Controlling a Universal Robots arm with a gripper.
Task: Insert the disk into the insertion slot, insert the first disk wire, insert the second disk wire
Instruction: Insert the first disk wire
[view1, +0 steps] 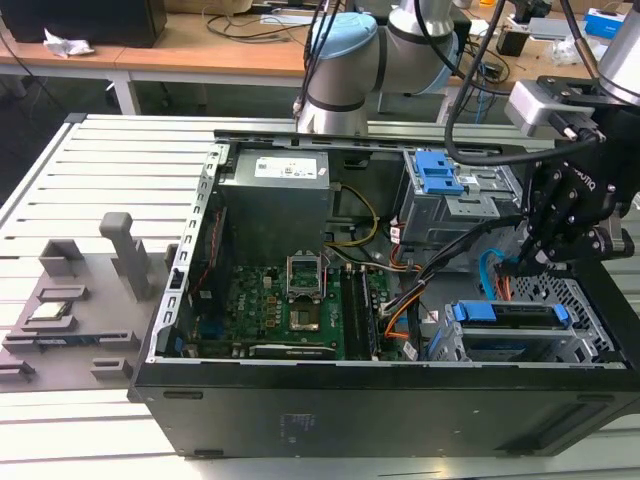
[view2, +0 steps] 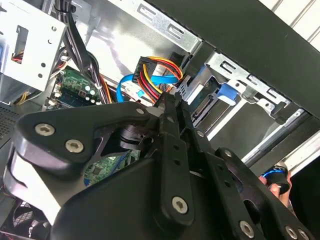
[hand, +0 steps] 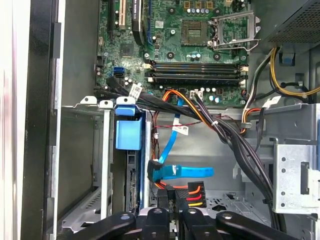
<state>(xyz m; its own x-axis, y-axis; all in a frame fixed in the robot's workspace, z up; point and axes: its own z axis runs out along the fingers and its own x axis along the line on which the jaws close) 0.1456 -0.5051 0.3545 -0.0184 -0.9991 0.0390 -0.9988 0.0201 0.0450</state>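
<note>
disk (view1: 510, 313) sat in its cage (view1: 585, 298) | gripper (hand: 175, 202) clamped shut on the multicoloured wire plug (hand: 192, 190) — blue cable (hand: 185, 172) just beside

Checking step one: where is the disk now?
In the exterior view's lower right, the disk sits inside the slot, just beneath the hand, which grips a wire.

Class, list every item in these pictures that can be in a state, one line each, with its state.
computer case: open, insides exposed.
disk: seated in the insertion slot.
insertion slot: occupied by the disk.
gripper: shut on the coloured-wire connector, beside the disk's rear.
blue wire: its end lies by the disk's rear; whether it is plugged in is unclear.
</note>
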